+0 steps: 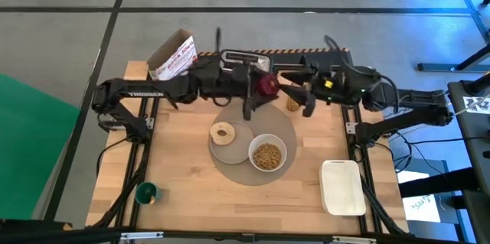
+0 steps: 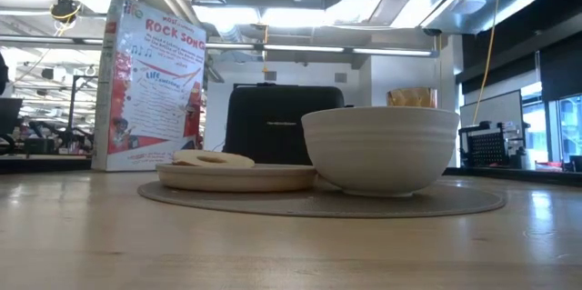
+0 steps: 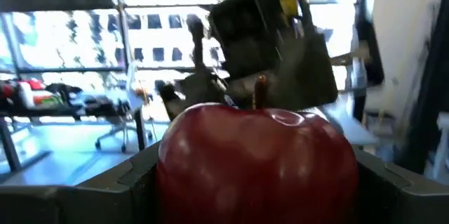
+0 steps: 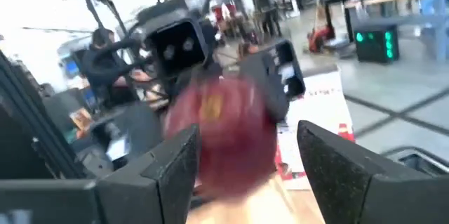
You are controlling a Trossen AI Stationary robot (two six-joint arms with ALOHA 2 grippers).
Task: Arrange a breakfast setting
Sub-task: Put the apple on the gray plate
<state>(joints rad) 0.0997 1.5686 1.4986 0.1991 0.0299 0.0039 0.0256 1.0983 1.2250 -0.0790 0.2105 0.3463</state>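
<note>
The red apple (image 1: 266, 85) is held above the surface (image 1: 184, 175) at the 12 o'clock edge of the large round grey mat (image 1: 285, 128), pinched between the fingers of the left gripper (image 1: 257, 91); in the left wrist view the apple (image 3: 257, 161) is seated between both dark fingers (image 3: 105, 189). The right gripper (image 1: 300, 95) is placed just beside the apple at its 3 o'clock side, with its fingers (image 4: 335, 168) spread and the apple (image 4: 223, 140) seen beyond them, apart from them. On the mat, the small grey plate (image 1: 230, 146) carries the ring-shaped bread (image 1: 223, 132), and the white bowl (image 1: 267, 153) is set at 5 o'clock. The amber translucent cup (image 1: 293, 102) stands at the mat's 1 o'clock edge.
</note>
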